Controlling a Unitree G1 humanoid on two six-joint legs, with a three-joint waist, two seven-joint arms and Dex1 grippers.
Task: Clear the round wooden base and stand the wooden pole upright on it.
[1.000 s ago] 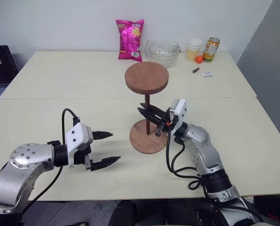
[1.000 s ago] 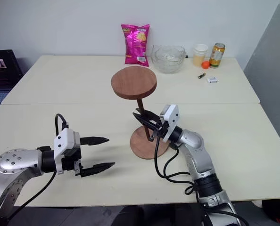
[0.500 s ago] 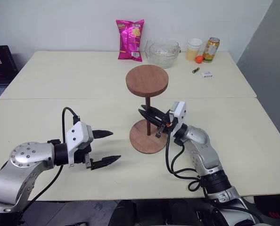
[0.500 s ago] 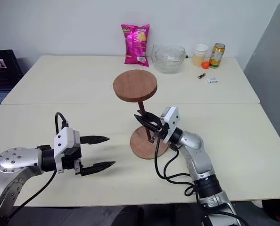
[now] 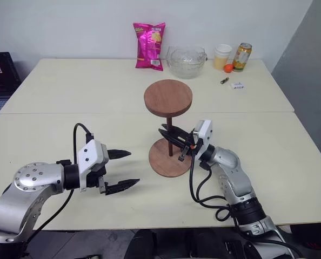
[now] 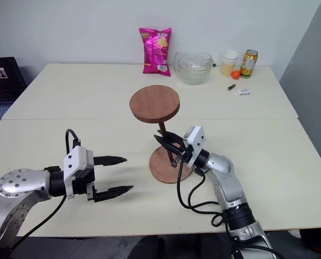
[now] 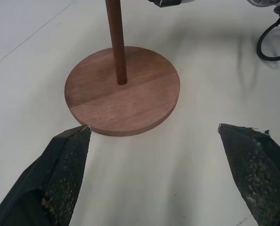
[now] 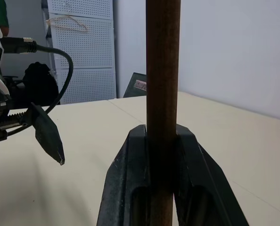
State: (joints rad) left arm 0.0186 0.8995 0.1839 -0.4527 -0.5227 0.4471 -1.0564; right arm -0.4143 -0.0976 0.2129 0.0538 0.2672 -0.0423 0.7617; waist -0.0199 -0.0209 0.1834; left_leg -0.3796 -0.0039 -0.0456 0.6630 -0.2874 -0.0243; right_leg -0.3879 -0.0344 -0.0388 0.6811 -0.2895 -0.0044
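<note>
Currently the right gripper (image 5: 173,141) is clamped on the wooden pole (image 5: 170,135), which stands upright in the centre of the round wooden base (image 5: 169,157) on the table (image 5: 68,86). Left gripper (image 5: 122,170): released, beside the base, not touching.

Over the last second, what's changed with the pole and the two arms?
The wooden pole, shut in the right gripper, has moved down a little, still nearly upright, its lower end at the centre of the round wooden base; the disc on top moved with it. The right grip stayed shut. The left gripper stayed open and apart, and the base kept its place.
</note>
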